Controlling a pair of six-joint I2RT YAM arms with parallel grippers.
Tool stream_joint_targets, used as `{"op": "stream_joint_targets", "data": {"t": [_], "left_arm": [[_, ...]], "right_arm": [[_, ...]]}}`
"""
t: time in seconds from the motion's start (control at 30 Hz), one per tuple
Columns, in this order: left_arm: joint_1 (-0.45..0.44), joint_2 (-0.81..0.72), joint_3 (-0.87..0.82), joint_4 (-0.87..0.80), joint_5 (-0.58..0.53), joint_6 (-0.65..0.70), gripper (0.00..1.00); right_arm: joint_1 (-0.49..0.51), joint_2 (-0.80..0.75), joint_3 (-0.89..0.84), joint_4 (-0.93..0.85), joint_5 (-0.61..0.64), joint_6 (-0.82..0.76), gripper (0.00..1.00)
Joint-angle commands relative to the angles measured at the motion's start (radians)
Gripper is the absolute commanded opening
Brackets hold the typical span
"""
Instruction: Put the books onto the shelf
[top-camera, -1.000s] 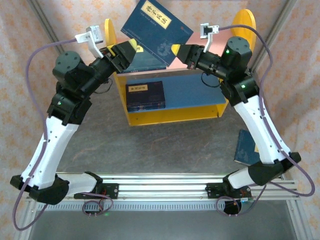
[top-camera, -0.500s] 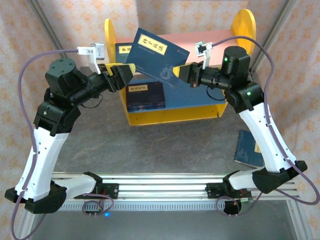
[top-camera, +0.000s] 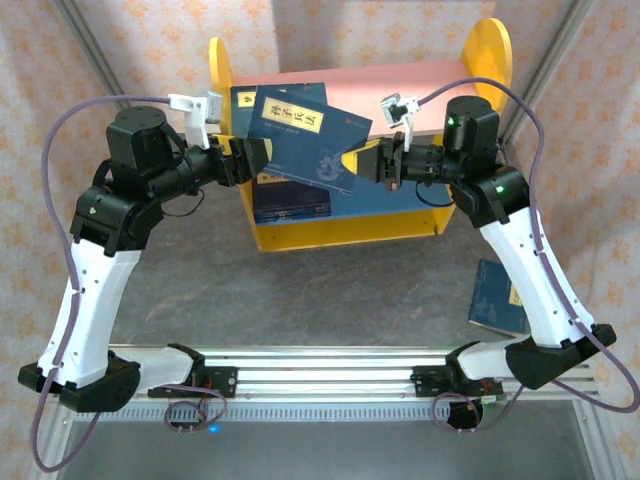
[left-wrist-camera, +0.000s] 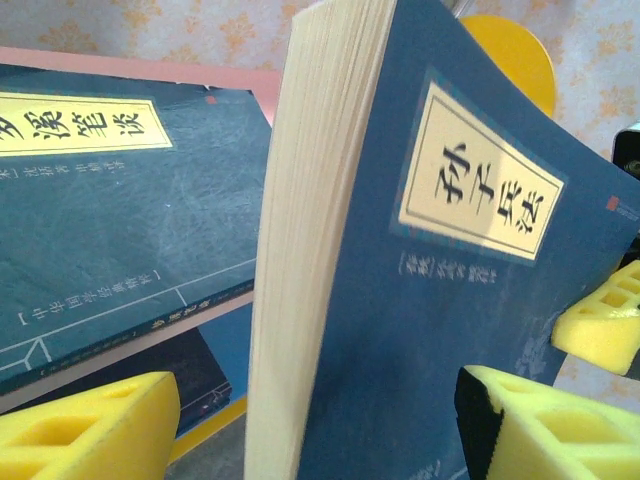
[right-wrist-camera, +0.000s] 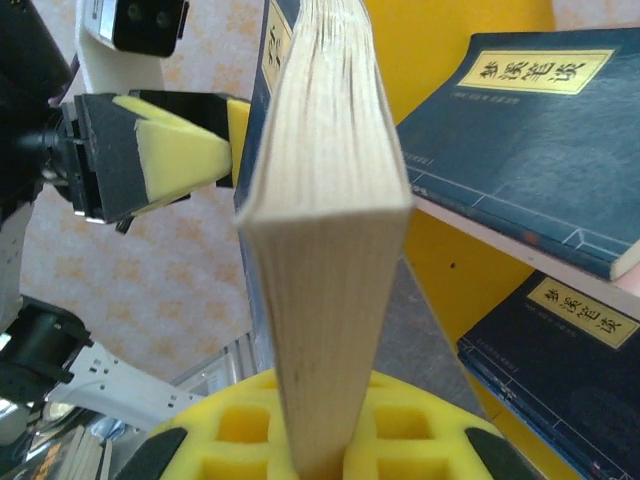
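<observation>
**While One Arm Grips: Book Held Before the Shelf**

Where it hangs tilted in front of the shelf (top-camera: 222, 65), the navy book (top-camera: 300, 135) shows a matt cover, a yellow title label and cream page edges. The shelf has round-topped yellow sides, a pink board and a blue board. At one edge the right gripper (top-camera: 356, 162) pinches the book between yellow honeycombed pads (right-wrist-camera: 230, 425). At the opposite corner the left gripper (top-camera: 258, 160) stands spread astride it. An upper book (top-camera: 243, 100) lies flat on the pink board and a lower book (top-camera: 290, 195) lies flat on the blue. A grey speckled table (top-camera: 300, 280) lies before the shelf, with pink floral walls behind.
</observation>
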Motion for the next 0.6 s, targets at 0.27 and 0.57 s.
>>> {"op": "stream_joint_targets", "data": {"t": [0.27, 0.57], "left_arm": [[0.015, 0.000, 0.023, -0.015, 0.185, 0.055, 0.71], [0.016, -0.009, -0.016, 0.030, 0.227, 0.055, 0.25]], "right_arm": [[-0.003, 0.022, 0.054, -0.027, -0.160, -0.063, 0.01], [-0.002, 0.068, 0.081, -0.009, -0.136, -0.023, 0.04]]}}
